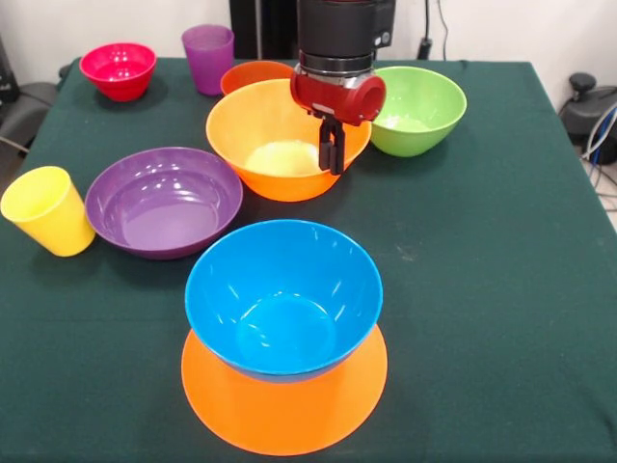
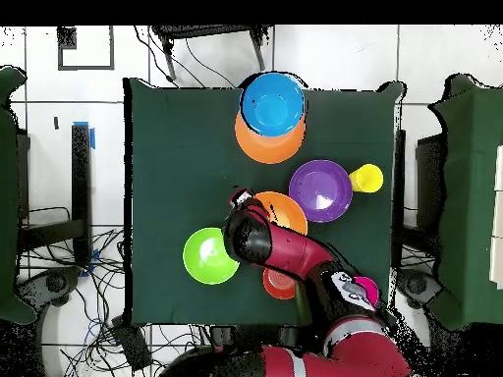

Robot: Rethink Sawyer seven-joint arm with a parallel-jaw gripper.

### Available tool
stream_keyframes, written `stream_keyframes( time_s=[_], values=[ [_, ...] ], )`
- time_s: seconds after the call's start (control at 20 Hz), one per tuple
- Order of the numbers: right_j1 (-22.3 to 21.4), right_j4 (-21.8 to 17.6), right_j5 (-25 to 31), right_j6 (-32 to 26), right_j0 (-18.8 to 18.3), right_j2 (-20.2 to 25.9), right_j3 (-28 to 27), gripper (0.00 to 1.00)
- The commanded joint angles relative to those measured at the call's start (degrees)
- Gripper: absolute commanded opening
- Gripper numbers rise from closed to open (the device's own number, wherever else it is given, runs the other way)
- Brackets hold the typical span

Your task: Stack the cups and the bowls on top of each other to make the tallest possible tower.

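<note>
The tower is a blue bowl [image 1: 282, 299] [image 2: 273, 101] standing upright on an upturned large orange bowl [image 1: 284, 410] [image 2: 263, 142] at the table's near edge. My gripper [image 1: 333, 166] is at the near right rim of a second large orange bowl [image 1: 275, 135] [image 2: 287, 208], its fingers closed on the rim and holding it. A wide purple bowl [image 1: 164, 201] [image 2: 320, 189] sits left of it, with the yellow cup [image 1: 46, 210] [image 2: 366, 179] beside that. The green bowl [image 1: 416, 109] [image 2: 209, 255], small orange-red bowl [image 1: 253, 73] [image 2: 279, 285], pink-red bowl [image 1: 118, 69] [image 2: 365, 288] and purple cup [image 1: 208, 58] stand at the far side.
In the overhead view the red arm [image 2: 295, 255] lies across the far bowls and hides the purple cup. The dark green cloth [image 1: 482, 289] covers the whole table, and its right half is bare in the front view.
</note>
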Motion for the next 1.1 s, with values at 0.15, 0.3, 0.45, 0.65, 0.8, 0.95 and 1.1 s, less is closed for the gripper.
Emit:
stream_keyframes(
  time_s=[0.15,0.3,0.45,0.65,0.8,0.95,1.1],
  values=[
    [1.6,2.0,-2.5,9.4,0.8,1.1,-2.9,0.0],
    [1.2,2.3,-2.0,9.5,0.9,1.1,-2.6,0.0],
    [0.0,3.3,-0.7,9.9,1.8,0.4,-2.1,0.0],
    [-1.1,4.7,0.0,11.1,2.9,0.2,-0.7,0.0],
    [-0.5,4.3,-1.4,11.1,2.7,0.4,-0.1,0.0],
    [1.8,3.0,-4.3,12.1,0.3,3.5,0.3,0.0],
    [3.0,3.1,-6.4,13.2,0.0,4.1,0.3,0.0]
  ],
)
